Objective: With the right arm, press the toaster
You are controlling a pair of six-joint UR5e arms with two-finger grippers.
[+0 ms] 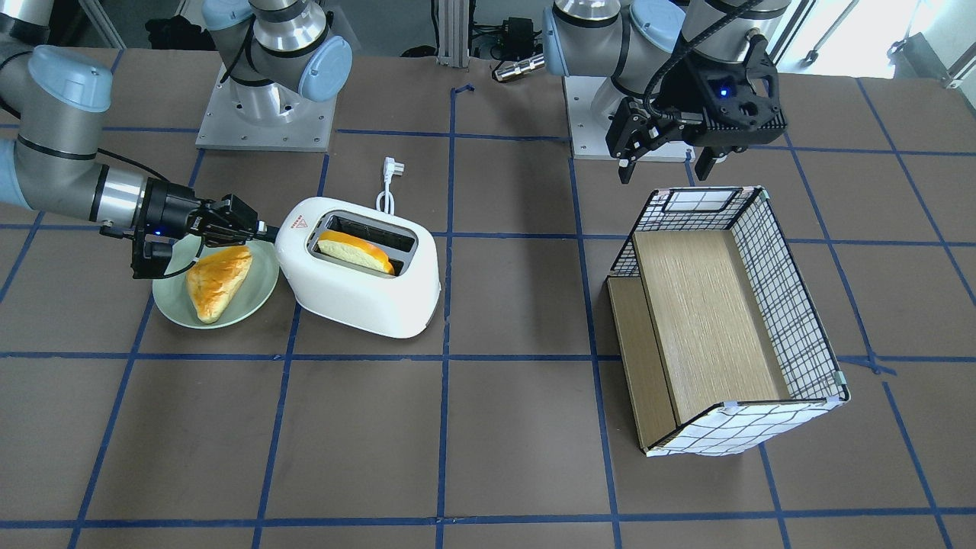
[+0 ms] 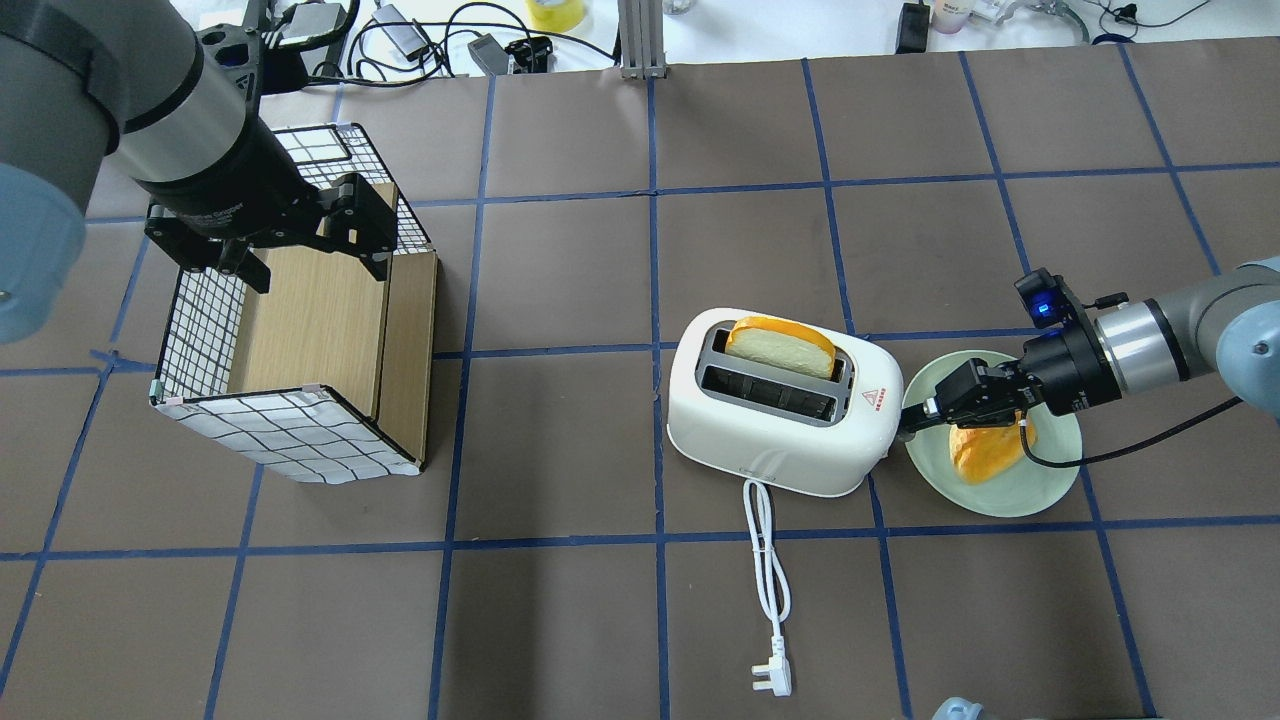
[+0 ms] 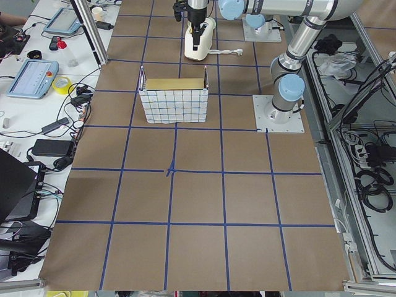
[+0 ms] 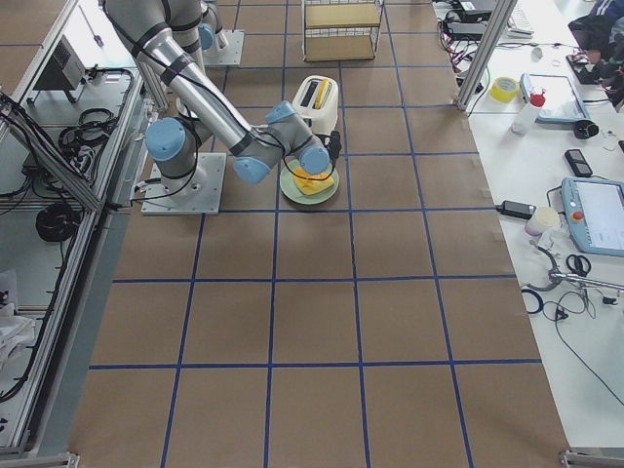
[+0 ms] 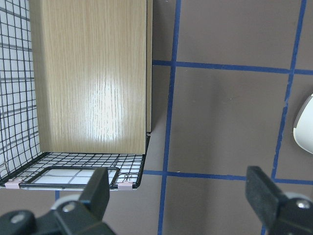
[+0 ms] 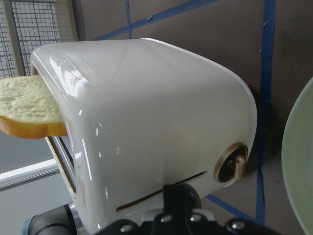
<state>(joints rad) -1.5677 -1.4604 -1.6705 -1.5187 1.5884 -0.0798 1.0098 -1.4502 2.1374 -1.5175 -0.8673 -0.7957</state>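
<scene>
The white two-slot toaster (image 1: pixel 358 290) (image 2: pixel 770 440) lies in the middle of the table, with a bread slice (image 1: pixel 354 253) (image 2: pixel 780 345) sticking out of one slot. Its cord and plug (image 2: pixel 770 590) trail toward the robot. My right gripper (image 1: pixel 263 229) (image 2: pixel 908 427) is shut, and its tip is against the toaster's end next to the red triangle sticker. In the right wrist view the gripper (image 6: pixel 178 196) is at the slit in the end face of the toaster (image 6: pixel 146 112), beside a round knob (image 6: pixel 232 164). My left gripper (image 1: pixel 663 164) (image 5: pixel 181 196) is open and empty above the basket.
A green plate (image 1: pixel 171 305) (image 2: pixel 1045 490) with a bread piece (image 1: pixel 217 282) (image 2: pixel 985 450) lies under my right wrist, close to the toaster's end. A wire basket with a wooden liner (image 1: pixel 717 320) (image 2: pixel 300 330) stands on my left side.
</scene>
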